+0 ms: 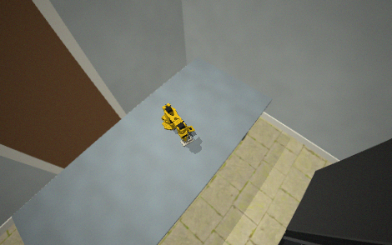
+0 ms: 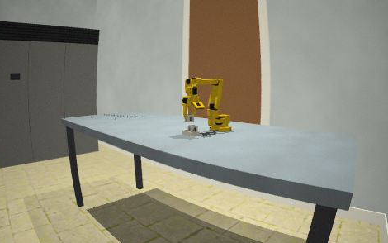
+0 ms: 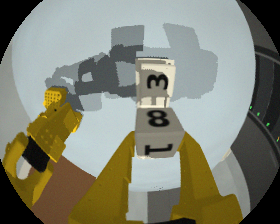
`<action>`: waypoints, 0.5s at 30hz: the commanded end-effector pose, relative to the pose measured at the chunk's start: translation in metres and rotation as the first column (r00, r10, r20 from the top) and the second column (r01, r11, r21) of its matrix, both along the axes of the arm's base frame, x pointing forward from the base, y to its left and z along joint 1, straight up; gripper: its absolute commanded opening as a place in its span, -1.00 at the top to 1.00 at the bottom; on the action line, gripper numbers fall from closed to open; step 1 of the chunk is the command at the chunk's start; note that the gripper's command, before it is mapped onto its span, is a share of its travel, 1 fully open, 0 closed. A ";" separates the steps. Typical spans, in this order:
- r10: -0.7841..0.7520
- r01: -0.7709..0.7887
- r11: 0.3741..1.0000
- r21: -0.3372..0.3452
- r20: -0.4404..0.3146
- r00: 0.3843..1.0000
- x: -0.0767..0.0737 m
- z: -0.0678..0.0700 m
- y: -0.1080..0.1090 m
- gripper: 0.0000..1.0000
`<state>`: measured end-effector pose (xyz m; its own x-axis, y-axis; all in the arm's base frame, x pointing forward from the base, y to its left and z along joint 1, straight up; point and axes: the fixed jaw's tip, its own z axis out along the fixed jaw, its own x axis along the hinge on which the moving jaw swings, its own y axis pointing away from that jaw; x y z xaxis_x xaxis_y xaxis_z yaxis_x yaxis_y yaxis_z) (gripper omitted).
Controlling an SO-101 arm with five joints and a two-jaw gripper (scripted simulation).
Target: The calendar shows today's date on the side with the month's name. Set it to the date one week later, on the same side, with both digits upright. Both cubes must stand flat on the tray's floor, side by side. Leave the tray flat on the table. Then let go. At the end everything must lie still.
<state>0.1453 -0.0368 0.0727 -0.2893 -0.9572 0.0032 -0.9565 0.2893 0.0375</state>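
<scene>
I have the claw (image 3: 157, 163) pinching one cube (image 3: 159, 135), lifted above the tray (image 2: 186, 133) so I can turn its faces freely; the wrist view shows an 8 and a 1 on it. The other cube (image 2: 192, 129) sits in the tray on the counter (image 2: 267, 149), showing a 3. Arm (image 2: 210, 88) arches high from its base, wrist pointing down over the tray.

I see the grey-blue table (image 2: 267, 153) carrying the yellow arm's base (image 2: 225, 128) and the calendar tray (image 2: 186, 132), lying flat near it.
</scene>
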 end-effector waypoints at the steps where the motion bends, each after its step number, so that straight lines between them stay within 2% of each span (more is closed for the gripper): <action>1: 0.004 -0.003 1.000 -0.014 0.063 0.998 0.006 0.010 0.000 1.00; 6: 0.080 -0.079 0.997 -0.014 0.063 0.995 0.012 0.009 0.011 1.00; 11: 0.233 -0.232 0.973 -0.014 0.063 0.971 0.020 0.007 0.036 1.00; 13: 0.233 -0.232 0.973 -0.014 0.063 0.971 0.020 0.007 0.036 1.00; 15: 0.311 -0.311 0.950 -0.014 0.063 0.948 0.023 0.006 0.050 1.00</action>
<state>0.1572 -0.0023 0.0738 -0.0603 -0.9982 0.0027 -0.9978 0.0604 0.0273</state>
